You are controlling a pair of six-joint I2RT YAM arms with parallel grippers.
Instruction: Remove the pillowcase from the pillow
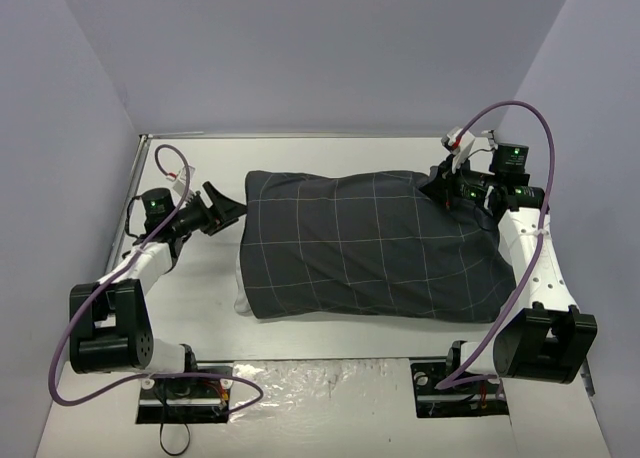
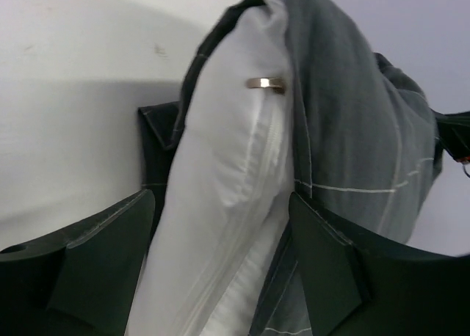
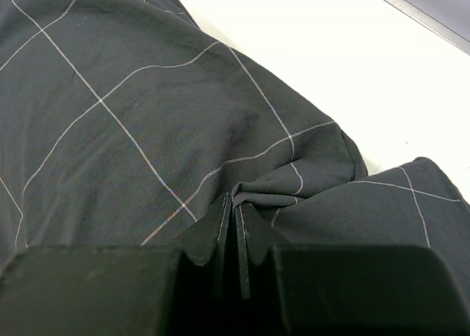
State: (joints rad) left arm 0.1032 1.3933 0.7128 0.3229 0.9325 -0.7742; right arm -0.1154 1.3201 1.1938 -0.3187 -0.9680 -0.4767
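The dark checked pillowcase (image 1: 370, 243) covers most of the white pillow (image 1: 243, 300), which shows only at the left end. In the left wrist view the pillow (image 2: 220, 204) with its zip bulges out of the pillowcase opening (image 2: 352, 130). My left gripper (image 1: 228, 210) is open at that left end; its jaws stand either side of the bare pillow end (image 2: 220, 277). My right gripper (image 1: 447, 193) is at the far right corner, shut on a pinched fold of the pillowcase (image 3: 283, 185).
The white table (image 1: 330, 153) is walled by pale panels at back and sides. A metal strip (image 3: 418, 13) edges the table behind the pillow's right corner. Cables loop over both arms.
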